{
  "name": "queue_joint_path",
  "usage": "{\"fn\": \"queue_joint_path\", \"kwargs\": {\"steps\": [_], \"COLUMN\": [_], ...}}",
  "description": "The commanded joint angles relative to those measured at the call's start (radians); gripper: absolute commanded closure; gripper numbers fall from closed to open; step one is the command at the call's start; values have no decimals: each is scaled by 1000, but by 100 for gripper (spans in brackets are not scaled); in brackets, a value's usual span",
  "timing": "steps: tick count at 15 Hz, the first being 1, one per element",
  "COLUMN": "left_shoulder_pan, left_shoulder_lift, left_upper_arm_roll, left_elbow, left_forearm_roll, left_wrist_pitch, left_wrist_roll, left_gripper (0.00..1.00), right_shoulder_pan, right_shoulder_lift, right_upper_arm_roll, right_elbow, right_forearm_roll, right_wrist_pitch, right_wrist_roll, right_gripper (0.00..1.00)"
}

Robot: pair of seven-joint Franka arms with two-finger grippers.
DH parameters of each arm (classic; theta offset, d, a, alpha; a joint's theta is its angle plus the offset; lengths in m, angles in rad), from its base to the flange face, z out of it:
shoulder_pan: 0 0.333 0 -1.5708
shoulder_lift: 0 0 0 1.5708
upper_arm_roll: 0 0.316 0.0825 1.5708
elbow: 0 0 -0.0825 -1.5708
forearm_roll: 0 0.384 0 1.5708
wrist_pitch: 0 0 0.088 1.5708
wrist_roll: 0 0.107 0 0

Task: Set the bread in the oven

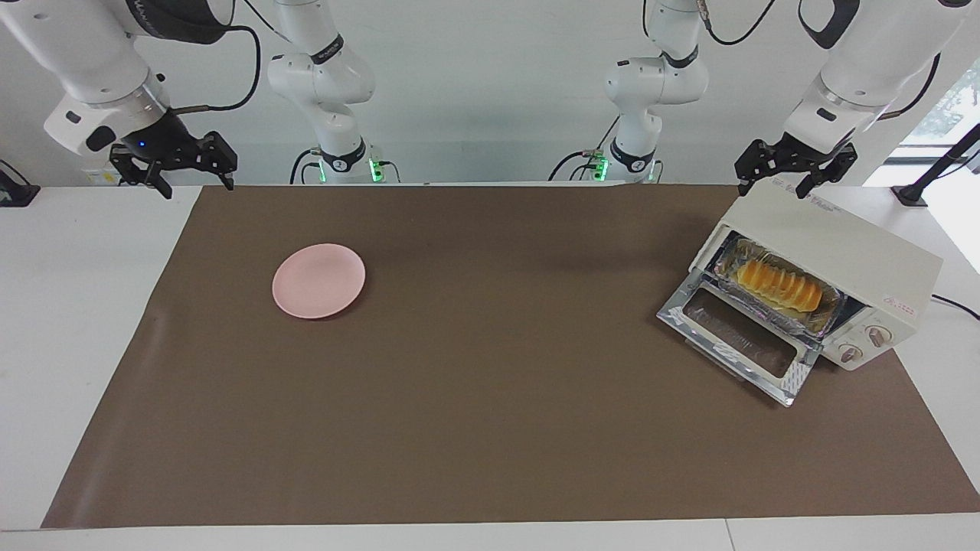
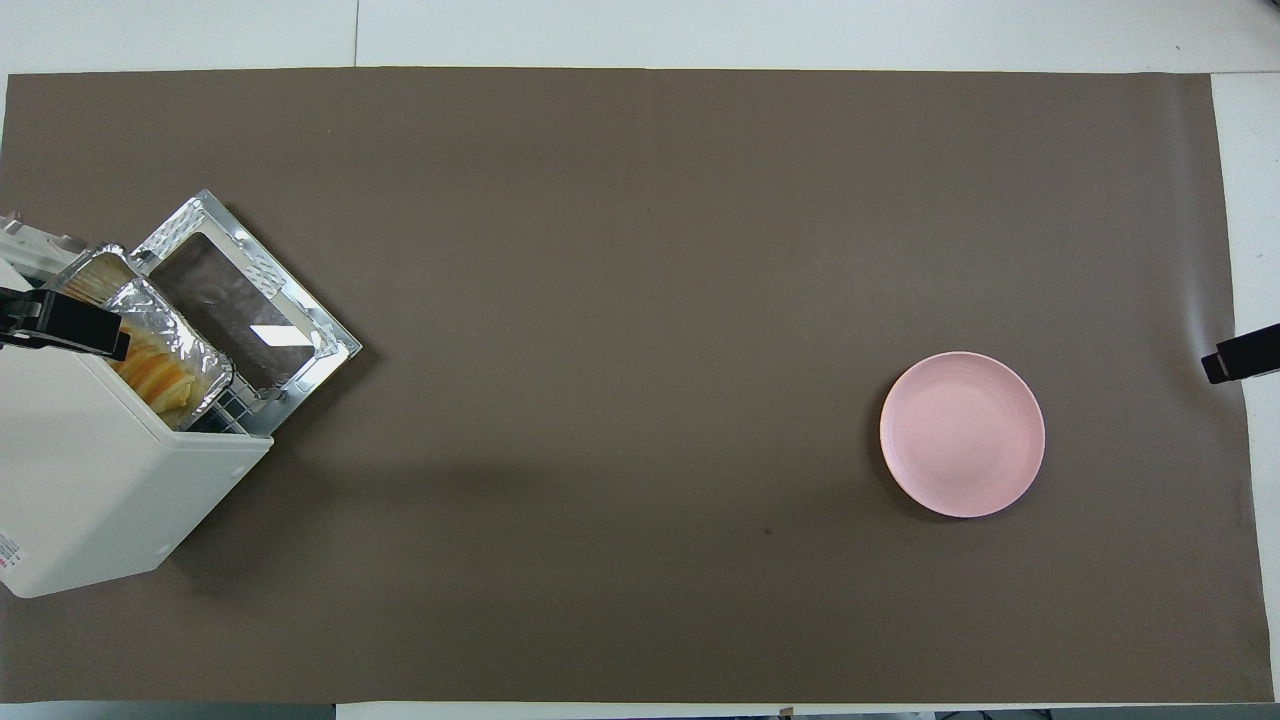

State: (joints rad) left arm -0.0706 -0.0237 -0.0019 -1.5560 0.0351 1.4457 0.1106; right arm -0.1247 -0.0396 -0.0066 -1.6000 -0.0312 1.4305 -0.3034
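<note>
Bread (image 1: 779,285) sits in its foil tray (image 1: 831,314) on the rack inside the oven (image 1: 834,256), door (image 1: 739,337) dropped open, so you're left only to swing it shut; left gripper (image 1: 795,177) hangs spread and empty over the oven's top, right gripper (image 1: 172,170) waits spread off the mat, pink plate (image 1: 318,281) bare.

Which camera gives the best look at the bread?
The facing view: the whole bread shows in its foil tray inside the open oven. In the overhead view the oven's top and the left gripper cover part of it.
</note>
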Motion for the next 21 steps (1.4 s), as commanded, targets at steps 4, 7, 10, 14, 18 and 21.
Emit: {"fn": "queue_joint_path", "kwargs": {"steps": [4,7,10,14,18,21], "left_shoulder_pan": [8,9,9,-8,-315,-433], "left_shoulder_lift": [-27,-25,-22,-22,-10,-7], "left_upper_arm_roll": [-39,-44,-44,-38,266,402], "left_elbow": [-35,-32,-29,-39,-12,-9], "left_forearm_roll": [-30,-34,-34,-29,-26,-26], "left_wrist_pitch": [48,47,59,61,44,47], "left_wrist_roll": [-68,-68,-68,-81,-83,-83], "left_gripper": [0,0,0,0,0,0], "right_shoulder_pan": [-10,-10,-10,-10,-10,-10], "right_shoulder_lift": [-23,-23,-22,-23,-22,-23], "right_upper_arm_roll": [7,7,7,7,7,7], "right_elbow": [-25,-25,-25,-25,-25,-25], "right_forearm_roll": [10,10,10,10,10,10], "right_wrist_pitch": [1,1,1,1,1,1], "right_wrist_roll": [-7,-7,-7,-8,-8,-8], "right_gripper": [0,0,0,0,0,0]}}
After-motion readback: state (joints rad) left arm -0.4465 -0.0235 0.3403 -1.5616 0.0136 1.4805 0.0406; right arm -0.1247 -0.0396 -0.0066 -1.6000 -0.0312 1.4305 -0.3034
